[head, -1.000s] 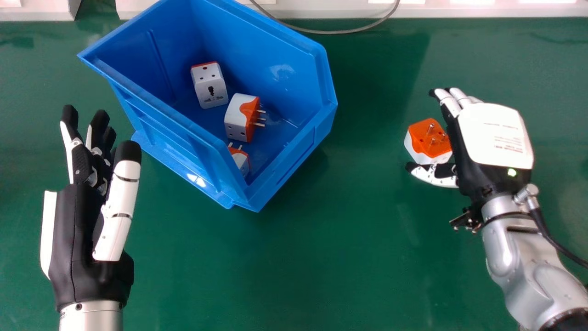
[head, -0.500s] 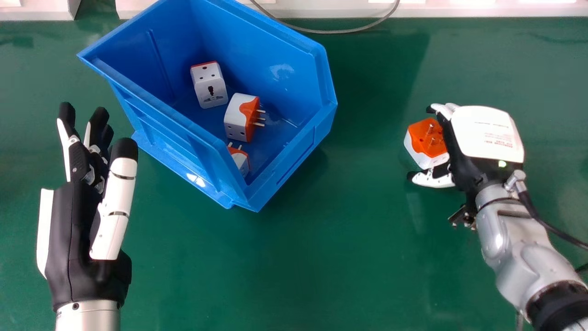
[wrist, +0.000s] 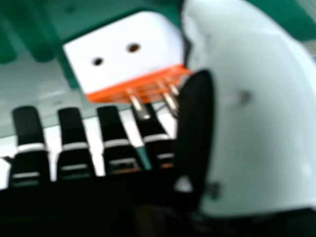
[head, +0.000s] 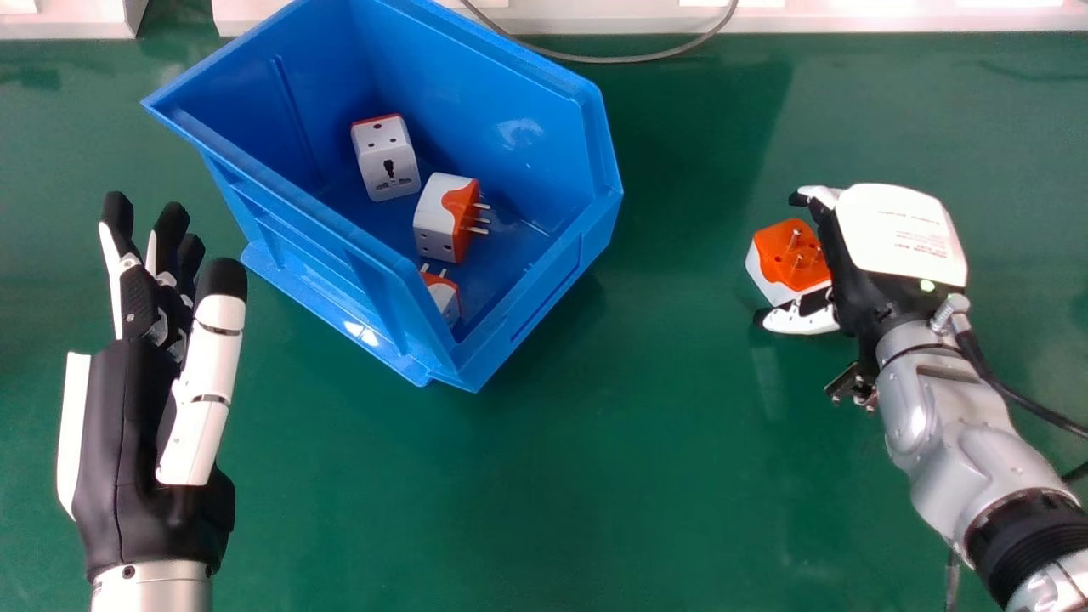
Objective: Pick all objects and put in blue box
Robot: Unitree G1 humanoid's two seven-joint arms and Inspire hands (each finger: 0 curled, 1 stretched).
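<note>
An adapter (head: 778, 270) lay on the green table (head: 595, 476), well to the right of the box (head: 531, 136), its orange, pinned face upward. The right hand (head: 901, 234), also right of the box, was open over and beside that adapter, its fingers relaxed and its thumb to the near side. The right hand view put the adapter's pins close to the thumb; whether they touched, I could not tell. Inside the box sat a far adapter (head: 388, 161), a middle adapter (head: 438, 223) and a near adapter (head: 444, 302), partly hidden by the box wall. The left hand (head: 127, 433) was open, left of the box and nearer.
</note>
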